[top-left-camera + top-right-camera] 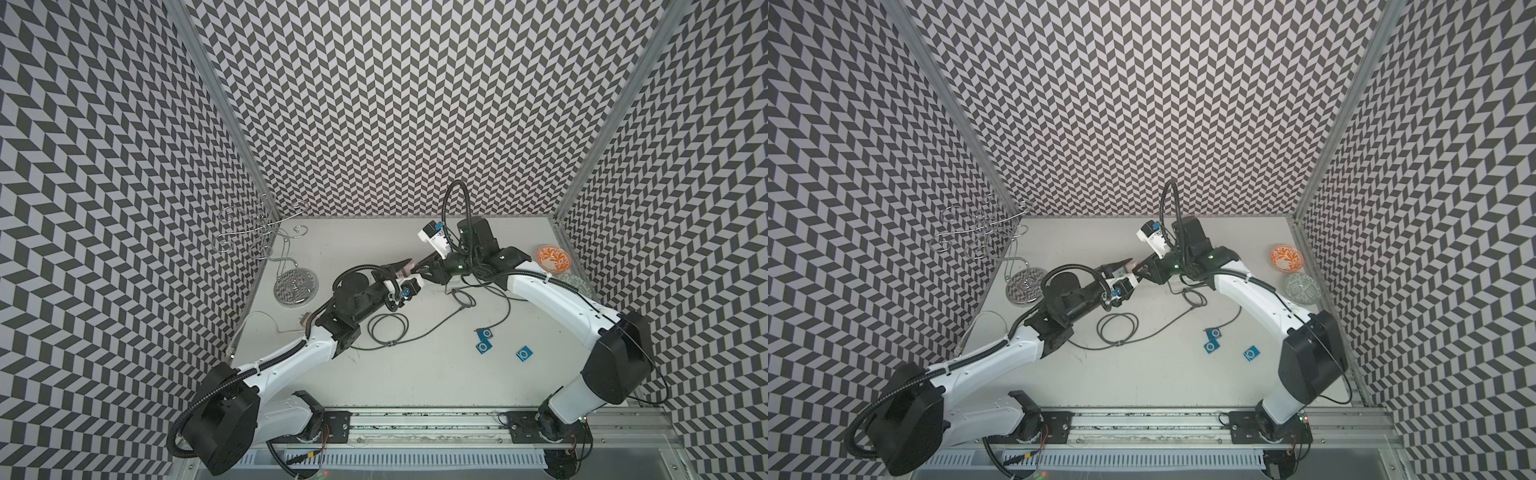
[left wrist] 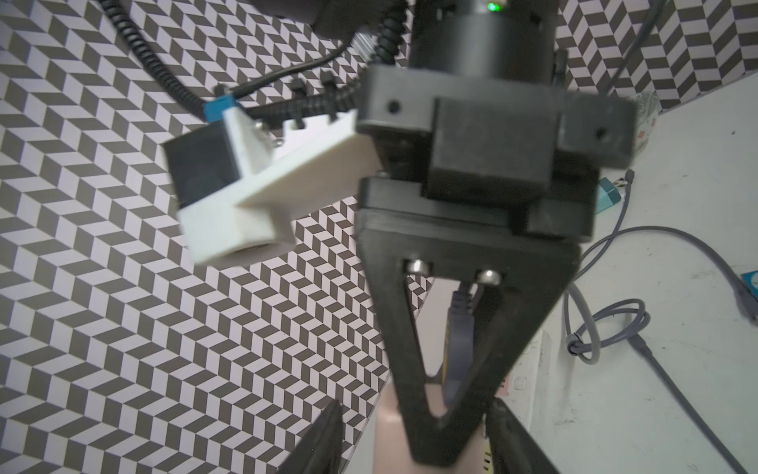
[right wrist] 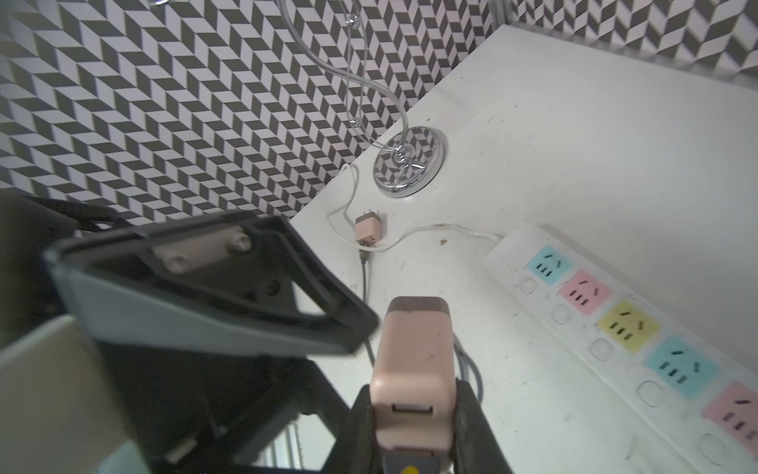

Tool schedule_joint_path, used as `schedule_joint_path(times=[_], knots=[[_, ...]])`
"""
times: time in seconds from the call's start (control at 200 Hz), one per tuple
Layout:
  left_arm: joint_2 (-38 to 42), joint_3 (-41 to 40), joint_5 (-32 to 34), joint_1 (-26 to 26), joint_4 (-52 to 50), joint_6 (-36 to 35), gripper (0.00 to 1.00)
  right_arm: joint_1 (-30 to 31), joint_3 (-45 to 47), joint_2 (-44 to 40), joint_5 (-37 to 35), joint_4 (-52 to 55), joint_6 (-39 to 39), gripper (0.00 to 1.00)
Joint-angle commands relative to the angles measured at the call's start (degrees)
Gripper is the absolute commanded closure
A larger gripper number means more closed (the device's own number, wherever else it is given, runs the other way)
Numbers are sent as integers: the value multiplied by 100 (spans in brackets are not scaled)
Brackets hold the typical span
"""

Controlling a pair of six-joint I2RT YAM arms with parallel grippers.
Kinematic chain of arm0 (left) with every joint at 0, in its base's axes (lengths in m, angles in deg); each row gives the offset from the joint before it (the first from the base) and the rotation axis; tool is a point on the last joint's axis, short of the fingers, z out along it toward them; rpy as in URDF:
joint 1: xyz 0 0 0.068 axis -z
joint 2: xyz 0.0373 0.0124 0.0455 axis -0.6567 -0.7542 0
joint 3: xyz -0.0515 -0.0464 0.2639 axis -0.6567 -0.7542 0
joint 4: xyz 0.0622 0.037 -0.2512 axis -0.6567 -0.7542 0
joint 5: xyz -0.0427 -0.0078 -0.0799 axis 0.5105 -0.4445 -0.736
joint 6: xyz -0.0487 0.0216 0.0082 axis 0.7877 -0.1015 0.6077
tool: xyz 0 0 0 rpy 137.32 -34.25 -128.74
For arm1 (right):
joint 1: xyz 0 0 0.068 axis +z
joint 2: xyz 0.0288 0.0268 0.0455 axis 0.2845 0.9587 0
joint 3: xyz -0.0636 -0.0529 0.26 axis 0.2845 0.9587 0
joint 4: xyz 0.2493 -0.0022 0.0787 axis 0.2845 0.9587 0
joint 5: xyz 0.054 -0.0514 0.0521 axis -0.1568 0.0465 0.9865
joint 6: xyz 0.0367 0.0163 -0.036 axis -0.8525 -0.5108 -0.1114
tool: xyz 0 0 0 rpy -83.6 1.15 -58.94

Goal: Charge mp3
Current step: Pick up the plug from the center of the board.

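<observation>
Above the white table [image 1: 436,382], the right gripper [image 3: 414,394] clamps the pink adapter [image 3: 414,361] — its long axis pointing at the left gripper [image 2: 414,414], whose jaws seem parted (view blurred). Blue mp3 players [image 1: 484,333] lie well apart, nearer the right arm [image 1: 552,299].

Small pink rounded plastic charger adapter [image 3: 414,361], USB port showing, sits clamped in the right gripper [image 1: 420,272]; three flat square blue mp3 players [image 1: 485,333] lie well apart from it, beside its arm

Stand [image 1: 296,286] behind-left of cable [image 1: 389,343]; three players [image 1: 484,347] right of cable; bowl [image 1: 552,257] far right of cable, behind.
</observation>
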Motion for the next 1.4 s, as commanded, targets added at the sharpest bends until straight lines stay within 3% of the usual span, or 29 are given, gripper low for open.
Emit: schedule_joint_path(times=[0.0,0.406,0.711,0.861,1.001,1.157,1.392], knots=[[415,25,-374,-257,49,359,39,-274,95,-301,-173,-495,408,94],[571,-146,-882,-823,-393,290,37,-628,-25,-380,219,-358,805,93],[25,85,-1186,-520,-379,-79,36,-616,-284,-301,628,329,1249,90],[-218,337,-1193,-576,-380,277,37,-620,-298,-392,92,429,1833,90],[-222,439,-1453,-1079,-372,1138,36,-622,-387,-351,-734,312,2673,90],[-160,353,-1008,-1389,-64,1869,35,-622,-521,-102,-1418,222,3686,94],[-193,323,-102,-1624,-11,2328,35,-617,-594,479,-2022,418,5325,98]])
